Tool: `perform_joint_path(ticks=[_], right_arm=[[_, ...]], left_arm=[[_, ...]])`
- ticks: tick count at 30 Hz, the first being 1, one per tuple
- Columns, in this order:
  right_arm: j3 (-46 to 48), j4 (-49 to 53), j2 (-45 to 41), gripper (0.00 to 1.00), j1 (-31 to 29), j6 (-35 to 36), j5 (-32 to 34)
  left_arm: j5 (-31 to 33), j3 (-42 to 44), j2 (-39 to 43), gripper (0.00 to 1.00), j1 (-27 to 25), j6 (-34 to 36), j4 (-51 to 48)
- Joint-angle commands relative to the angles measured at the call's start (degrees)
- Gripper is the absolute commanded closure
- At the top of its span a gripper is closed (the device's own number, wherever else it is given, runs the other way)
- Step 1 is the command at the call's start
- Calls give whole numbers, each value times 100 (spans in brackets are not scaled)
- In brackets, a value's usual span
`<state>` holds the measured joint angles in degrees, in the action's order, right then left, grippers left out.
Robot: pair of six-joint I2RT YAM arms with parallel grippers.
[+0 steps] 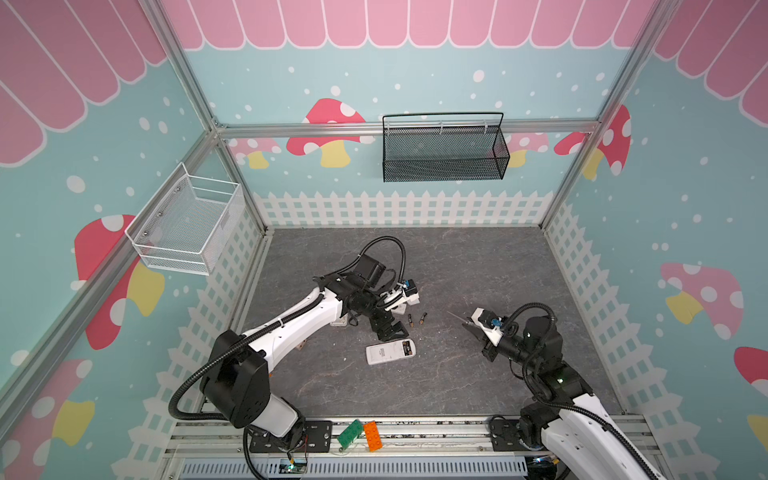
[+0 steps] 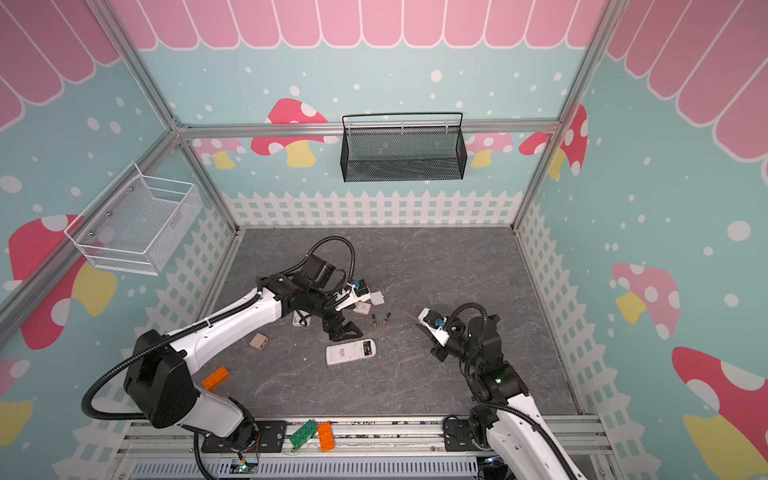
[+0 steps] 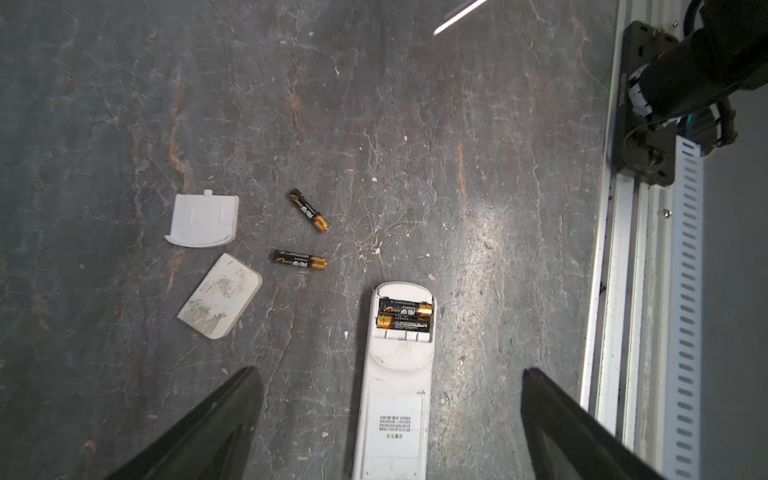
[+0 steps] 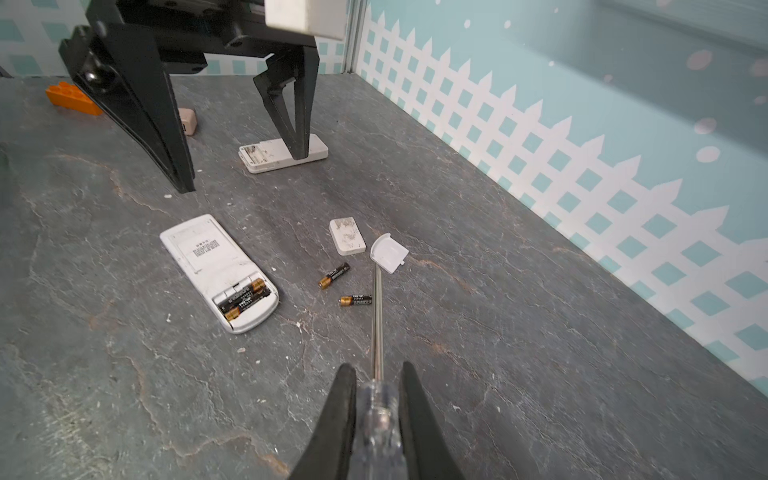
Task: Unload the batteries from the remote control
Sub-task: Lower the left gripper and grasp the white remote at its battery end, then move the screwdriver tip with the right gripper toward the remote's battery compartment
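with left gripper spread wide by remote and right gripper clamped on screwdriver, pin remote flat, then pry the two batteries out of its bay gently, no flicking, two more already loose nearby

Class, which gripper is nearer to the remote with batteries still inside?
Left. The left gripper hangs open right by the remote; the right gripper sits well off, holding the screwdriver.

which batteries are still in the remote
The pair of batteries lying side by side in the white remote's open compartment. The other two batteries lie loose on the table.
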<state>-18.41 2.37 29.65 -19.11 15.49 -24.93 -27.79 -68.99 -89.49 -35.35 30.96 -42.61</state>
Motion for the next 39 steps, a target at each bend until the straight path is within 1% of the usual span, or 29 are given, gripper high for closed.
perform_joint_path(ticks=[1,3,5,10,15,17,20,23,24,25,26,27,30,33,36,37,39], right_arm=[[347,-360,-523,100,22,311,315],[407,-360,-616,100,24,332,277],[386,-352,-503,100,29,338,258],[494,-516,-465,100,22,316,351],[571,-639,-398,100,22,281,309],[573,-646,-334,100,26,272,303],[565,-676,-251,100,17,263,300],[559,-677,-262,100,22,245,243],[553,-672,-278,100,22,244,266],[553,-668,-292,100,22,245,305],[541,-656,-314,100,22,251,308],[545,-653,-335,100,22,253,314],[541,-660,-362,100,22,246,279],[535,-649,-353,100,22,255,210],[532,-641,-292,100,22,290,88],[528,-625,-269,100,22,312,4],[528,-567,-204,100,23,430,-222]], left_arm=[[254,-276,-367,3,-198,52,50],[205,-375,-624,4,-252,-122,109],[190,-359,-805,4,-292,-172,158],[366,-78,-1002,4,-468,-203,367],[492,265,-1172,7,-588,-148,775],[638,391,-1114,9,-579,-365,1170],[584,745,-899,9,-578,-497,1815],[479,1296,-640,9,-593,-598,2435],[584,1375,-597,8,-613,-752,2504],[650,1396,-593,8,-622,-1103,2504],[755,1453,-575,4,-622,-1284,2546],[834,1577,-539,2,-619,-1402,2706],[635,2097,-376,1,-639,-1259,3309],[256,2648,-226,2,-648,-1090,3864],[138,3170,-173,2,-649,-905,4477],[189,3295,-189,2,-648,-602,4709],[191,3400,-296,2,-648,-304,4986]])
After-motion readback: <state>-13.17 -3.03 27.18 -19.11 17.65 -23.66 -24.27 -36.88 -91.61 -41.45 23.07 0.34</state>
